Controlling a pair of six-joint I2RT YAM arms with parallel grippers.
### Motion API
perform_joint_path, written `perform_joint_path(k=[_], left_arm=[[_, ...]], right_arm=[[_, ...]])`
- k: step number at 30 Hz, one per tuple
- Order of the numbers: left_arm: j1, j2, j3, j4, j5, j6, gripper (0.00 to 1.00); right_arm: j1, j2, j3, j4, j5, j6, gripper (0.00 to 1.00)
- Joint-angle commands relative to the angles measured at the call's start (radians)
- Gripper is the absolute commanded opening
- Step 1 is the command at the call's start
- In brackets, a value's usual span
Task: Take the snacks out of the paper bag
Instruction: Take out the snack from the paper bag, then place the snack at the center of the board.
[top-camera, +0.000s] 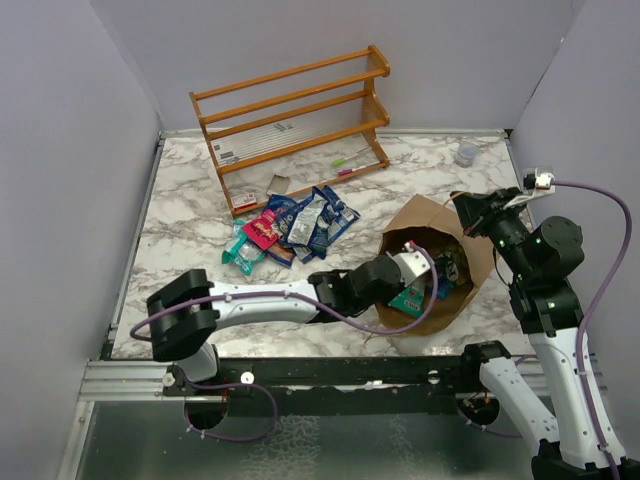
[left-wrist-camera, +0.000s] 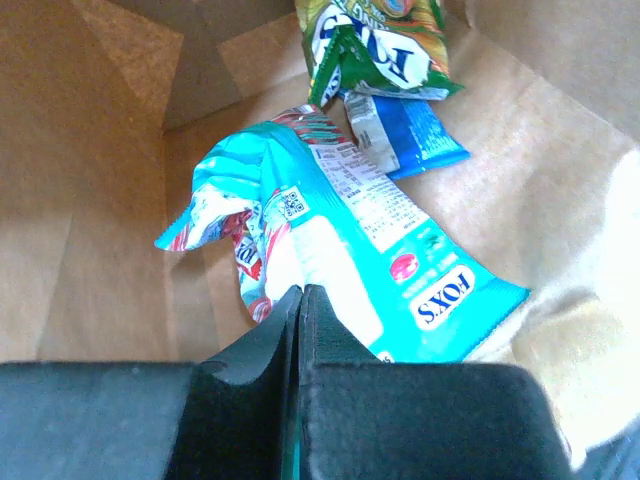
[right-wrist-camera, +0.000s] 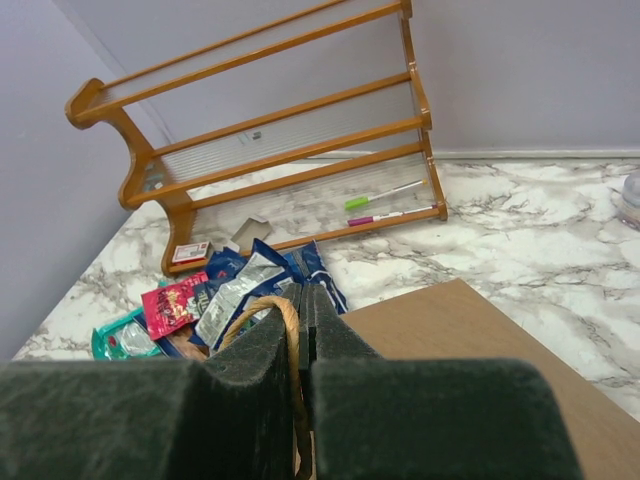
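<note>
Currently I am working the left end effector (left-wrist-camera: 300, 298) deep inside the paper bag (left-wrist-camera: 90, 200), its fingers pressed together on the near edge of a teal packet (left-wrist-camera: 350, 240). I am judging the foil light, crinkly and slippery, so a pinch on the flat edge suits it best. A green packet (left-wrist-camera: 375, 45) and a blue packet (left-wrist-camera: 415, 135) are lying beyond it, untouched. The right end effector (right-wrist-camera: 303, 300) is clamping the bag's handle (right-wrist-camera: 255, 308).

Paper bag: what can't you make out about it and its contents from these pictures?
Top view: the wall of the paper bag and the left arm hide most of its inside, so the count of snacks left in it is unknown.
Left wrist view: the green packet is cut by the top edge; the near end of the teal packet is behind the left gripper.
Right wrist view: the right gripper covers the lower part of the bag handle.
</note>
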Motion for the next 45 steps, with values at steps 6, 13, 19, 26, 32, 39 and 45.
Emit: perform_joint_path(k=[6, 13, 19, 26, 32, 39, 45], left_arm=[[-0.033, -0.284, -0.148, 0.121, -0.064, 0.071, 0.0], [-0.033, -0.54, -0.263, 0.184, 0.039, 0.148, 0.0], [-0.034, -0.702, -0.282, 0.152, -0.054, 0.18, 0.0], [-0.033, -0.818, -0.287, 0.11, -0.228, 0.219, 0.0], [-0.03, -0.838, -0.289, 0.11, -0.594, 0.202, 0.0], [0.138, -0.836, -0.295, -0.023, -0.601, 0.035, 0.0], [0.414, -0.732, -0.26, -0.176, -0.432, -0.127, 0.0]], right_arm=[[0.001, -0.011, 0.011, 0.002, 0.022, -0.016, 0.02], [0.001, -0.014, 0.015, -0.003, 0.027, -0.02, 0.02], [0.001, -0.015, 0.006, 0.004, 0.03, -0.016, 0.02], [0.001, -0.008, 0.007, 0.009, 0.03, -0.016, 0.02], [0.001, -0.006, 0.008, 0.011, 0.029, -0.014, 0.02], [0.001, 0.007, 0.016, 0.02, 0.014, -0.007, 0.02], [0.001, 0.011, 0.031, 0.016, 0.006, -0.008, 0.02]])
